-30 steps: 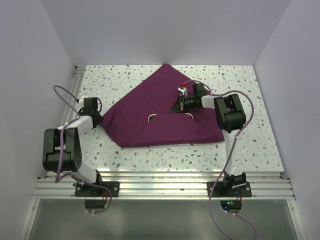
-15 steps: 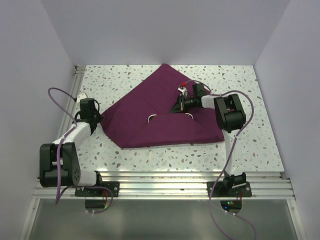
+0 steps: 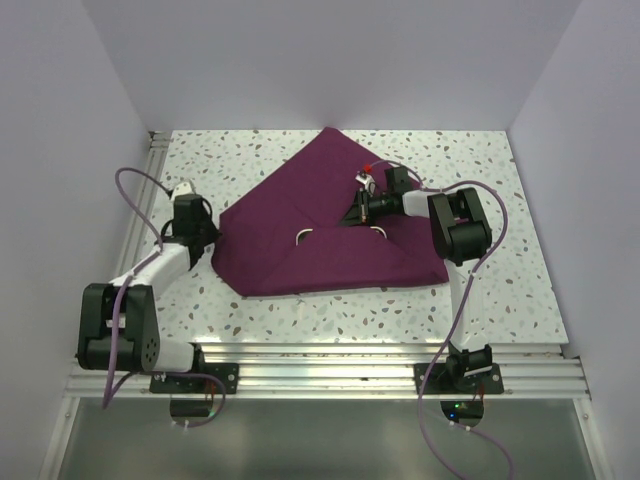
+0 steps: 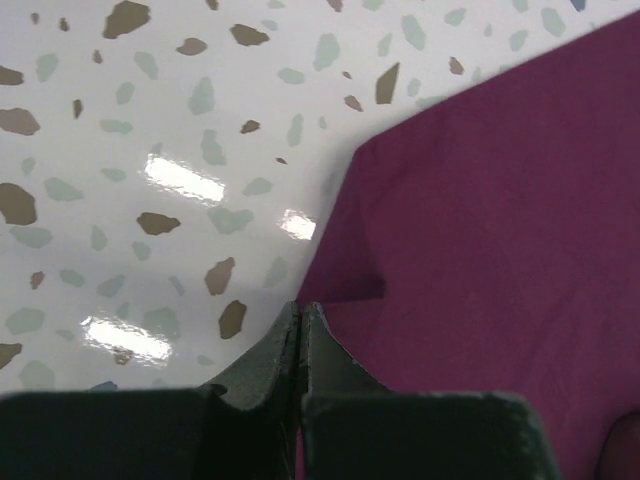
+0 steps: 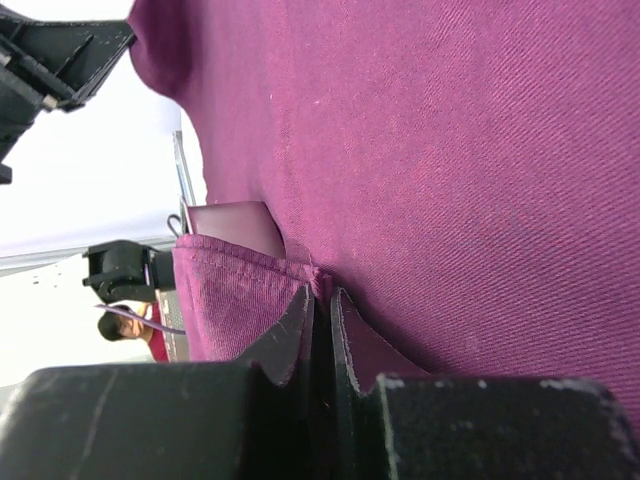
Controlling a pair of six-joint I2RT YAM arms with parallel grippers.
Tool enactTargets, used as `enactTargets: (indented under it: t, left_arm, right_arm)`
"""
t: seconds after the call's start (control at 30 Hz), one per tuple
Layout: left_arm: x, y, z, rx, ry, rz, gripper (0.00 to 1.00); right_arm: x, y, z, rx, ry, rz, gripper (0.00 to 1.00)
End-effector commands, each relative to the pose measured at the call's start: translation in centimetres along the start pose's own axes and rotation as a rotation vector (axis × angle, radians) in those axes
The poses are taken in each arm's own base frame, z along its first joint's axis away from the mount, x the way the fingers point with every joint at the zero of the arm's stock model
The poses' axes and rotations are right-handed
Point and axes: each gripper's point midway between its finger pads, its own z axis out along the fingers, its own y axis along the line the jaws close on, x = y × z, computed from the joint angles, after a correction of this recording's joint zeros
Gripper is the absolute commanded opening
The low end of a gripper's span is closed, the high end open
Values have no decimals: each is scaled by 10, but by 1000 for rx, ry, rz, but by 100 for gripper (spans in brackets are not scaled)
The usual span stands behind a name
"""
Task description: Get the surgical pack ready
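The surgical pack is a plum-purple cloth [image 3: 300,205] lying partly folded on the speckled table, one corner toward the back wall. My left gripper [image 3: 207,240] is at its left corner. In the left wrist view the left gripper [image 4: 300,310] is shut, tips right at the cloth's edge [image 4: 480,250], with the edge pinched between them. My right gripper [image 3: 353,212] reaches over the middle of the cloth. The right wrist view shows the right gripper [image 5: 322,292] shut on a stitched hem of the cloth [image 5: 240,290], the fold raised a little off the layer beneath.
Two small white loops [image 3: 305,233] [image 3: 378,232] show on the cloth near its middle. Speckled table [image 3: 250,155] borders the cloth on the left, back and front. White walls enclose three sides; an aluminium rail [image 3: 320,365] runs along the near edge.
My left arm has swung in from the left, and its shut gripper now sits at the cloth's left corner. The right arm has not moved, but the cloth's left corner has been lifted and drawn to the right.
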Motion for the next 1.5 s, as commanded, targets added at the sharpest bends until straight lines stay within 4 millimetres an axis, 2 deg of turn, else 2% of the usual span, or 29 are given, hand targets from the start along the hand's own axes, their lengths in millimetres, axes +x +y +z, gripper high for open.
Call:
enactTargets:
  t: [0.0,0.07,0.2,0.33,0.53,0.67,0.87,0.97,1.03,1.13,1.47]
  left_arm:
    - [-23,-37,-6,79,-62,48,0]
    - [-21,-43,-6,71,-47,66,0]
    - [-10,-74,-15,75,-61,142,0]
    - [2,-92,-14,89,-44,175,0]
    - [22,-88,0,43,4,242,0]
    - [23,-83,3,0,1,314,4]
    - [29,-74,7,-92,13,434,27]
    - [31,-72,7,-117,10,459,47]
    - [32,-71,7,-117,7,460,52]
    - [31,-71,7,-124,4,463,54]
    - [38,-65,9,-151,36,466,52]
  right_arm:
    - [36,-45,15,107,63,119,0]
    - [36,-44,16,107,65,118,0]
    - [35,-45,15,107,62,119,0]
    - [36,-45,15,107,63,119,0]
    - [36,-45,15,109,63,120,0]
    - [37,-46,15,109,64,121,0]
    - [37,-47,17,110,67,125,0]
    - [37,-47,16,110,67,123,0]
    - [38,-47,16,112,68,126,0]
    - [38,-48,16,112,69,124,0]
    - [39,-49,16,116,70,126,0]
